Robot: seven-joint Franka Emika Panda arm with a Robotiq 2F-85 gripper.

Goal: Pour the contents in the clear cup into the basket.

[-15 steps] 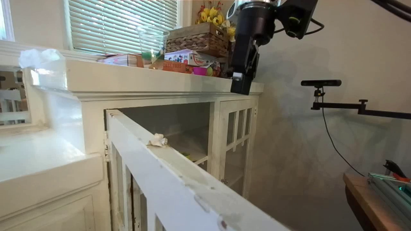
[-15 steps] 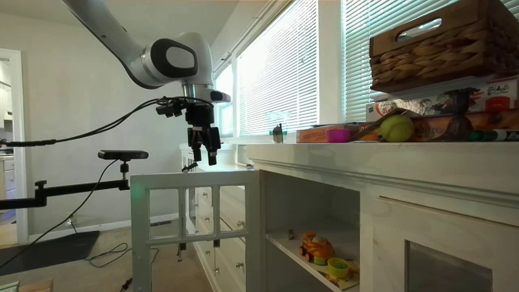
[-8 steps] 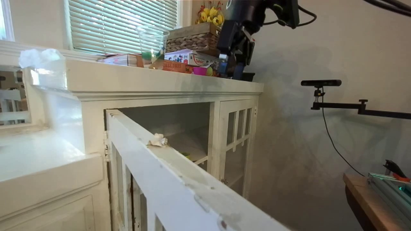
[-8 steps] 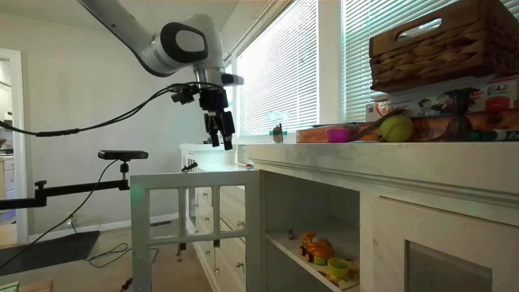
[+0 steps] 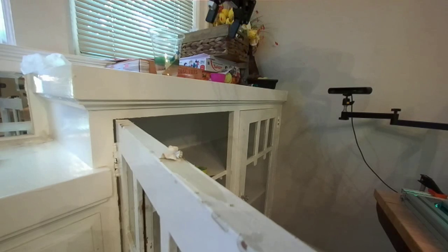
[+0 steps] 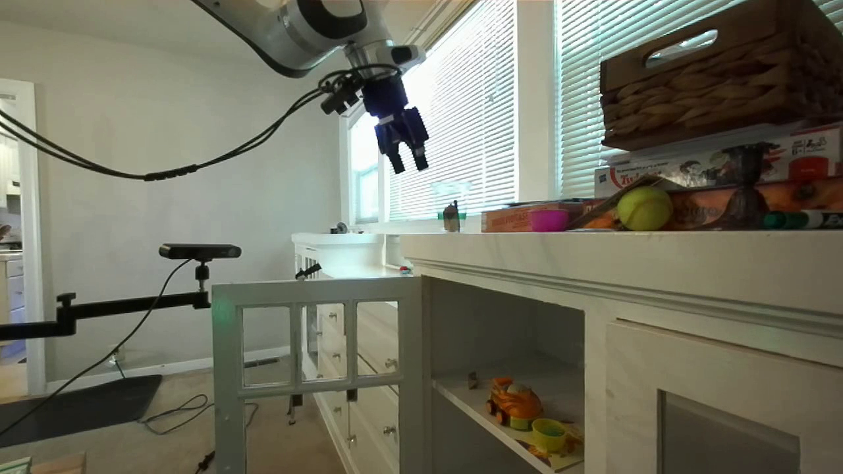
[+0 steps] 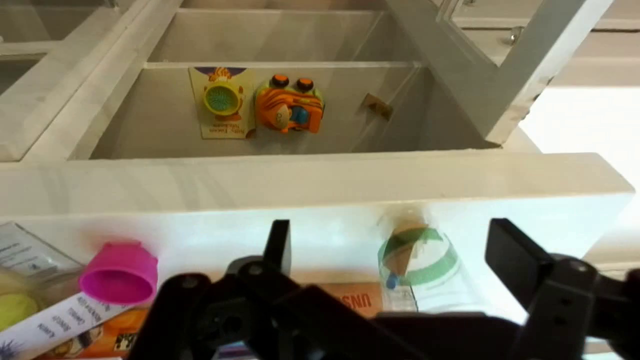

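Observation:
The clear cup [image 5: 166, 47] stands upright on the white counter top, with a green band near its base. It also shows in an exterior view [image 6: 452, 196] and in the wrist view [image 7: 435, 280]. A brown piece with a blue tip [image 7: 402, 252] shows through its wall. The brown woven basket [image 5: 213, 47] sits on stacked boxes, also visible in an exterior view [image 6: 705, 99]; its inside is hidden. My gripper [image 6: 409, 169] is open and empty, in the air above counter height. In the wrist view the cup appears between the spread fingers [image 7: 392, 245], apart from them.
A pink cup [image 7: 120, 275], a tennis ball [image 6: 644, 208] and a dark candlestick [image 6: 745, 184] stand along the counter edge by the boxes [image 5: 190, 72]. An open cabinet door [image 5: 196, 182] juts out below. An orange toy [image 7: 290, 107] sits on the shelf.
My gripper has risen and moved toward the window side: up and left in an exterior view, up and right in another. The cup and basket have not moved.

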